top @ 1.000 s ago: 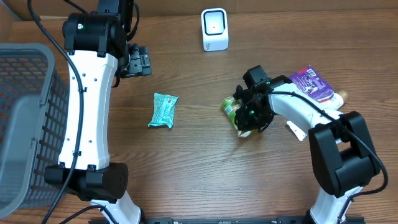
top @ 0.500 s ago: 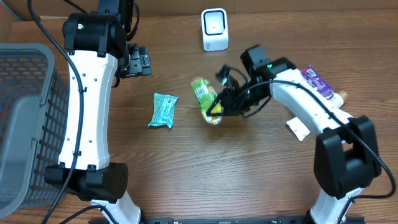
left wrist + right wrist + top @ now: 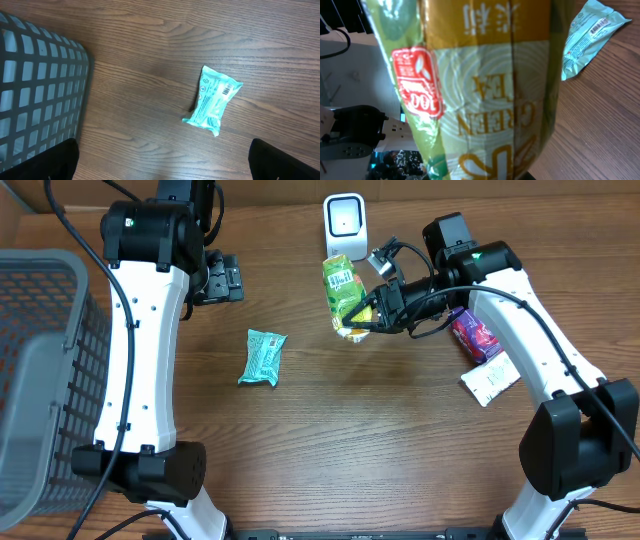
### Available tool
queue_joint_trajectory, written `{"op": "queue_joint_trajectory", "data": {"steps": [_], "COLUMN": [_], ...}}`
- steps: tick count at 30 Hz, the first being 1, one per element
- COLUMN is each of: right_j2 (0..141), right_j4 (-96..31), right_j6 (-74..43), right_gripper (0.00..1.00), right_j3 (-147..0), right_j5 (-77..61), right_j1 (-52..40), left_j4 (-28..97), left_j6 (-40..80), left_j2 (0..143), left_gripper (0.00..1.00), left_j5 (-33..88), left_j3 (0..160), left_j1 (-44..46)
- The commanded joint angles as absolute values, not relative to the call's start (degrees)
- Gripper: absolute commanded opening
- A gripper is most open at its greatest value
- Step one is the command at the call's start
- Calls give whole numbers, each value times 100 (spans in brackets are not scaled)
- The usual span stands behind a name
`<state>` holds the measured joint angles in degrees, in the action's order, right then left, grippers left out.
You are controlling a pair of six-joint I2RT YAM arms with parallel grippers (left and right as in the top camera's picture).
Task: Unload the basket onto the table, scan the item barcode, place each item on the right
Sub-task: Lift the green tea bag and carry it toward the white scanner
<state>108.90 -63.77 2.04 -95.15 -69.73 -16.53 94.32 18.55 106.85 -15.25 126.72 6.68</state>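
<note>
A green tea packet (image 3: pixel 343 295) hangs above the table just in front of the white scanner (image 3: pixel 345 225), with my right gripper (image 3: pixel 375 313) shut on its lower end. In the right wrist view the packet (image 3: pixel 480 90) fills the frame, its printing upside down, and hides the fingers. My left gripper (image 3: pixel 222 280) stands open at the back left with nothing between its fingers (image 3: pixel 280 160). It hovers over bare wood, up and left of a teal packet (image 3: pixel 212 100).
The teal packet (image 3: pixel 263 357) lies left of centre. A purple packet (image 3: pixel 475 335) and a white packet (image 3: pixel 490 378) lie under my right arm. A grey plastic basket (image 3: pixel 40 380) stands at the left edge, and its corner (image 3: pixel 40 75) shows in the left wrist view.
My right gripper has lifted the green tea packet off the table and carried it left and toward the back, up to the scanner. The left arm has not moved.
</note>
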Motion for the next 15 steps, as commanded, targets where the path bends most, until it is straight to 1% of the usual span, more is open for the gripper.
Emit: {"op": "queue_joint_trajectory", "data": {"steps": [1, 3, 5, 8, 12, 15], "right_j2": [10628, 10628, 10628, 10628, 10628, 10628], "right_j4": [-6337, -6335, -6311, -6436, -6923, -7019], "right_j6": [283, 279, 21, -521, -631, -880], "right_gripper": [8, 6, 4, 4, 4, 4], "right_j3": [-9723, -9725, -9754, -10101, -11161, -12020], "right_j5": [-7223, -6978, -6451, -4729, -2888, -1160], "right_j1": [-1638, -1640, -1656, -1710, -1776, -1874], "left_j4": [9426, 9426, 9426, 9426, 9426, 9426], "left_j6": [1951, 1951, 1951, 1951, 1951, 1951], "left_j2": [10737, 10737, 10737, 10737, 10737, 10737], "left_gripper": [100, 100, 99, 100, 100, 99], "left_j5": [-1559, -1559, -1559, -1559, -1559, -1559], "left_j3": [12656, 12656, 12656, 12656, 12656, 12656], "left_j1": [668, 668, 668, 668, 668, 668]}}
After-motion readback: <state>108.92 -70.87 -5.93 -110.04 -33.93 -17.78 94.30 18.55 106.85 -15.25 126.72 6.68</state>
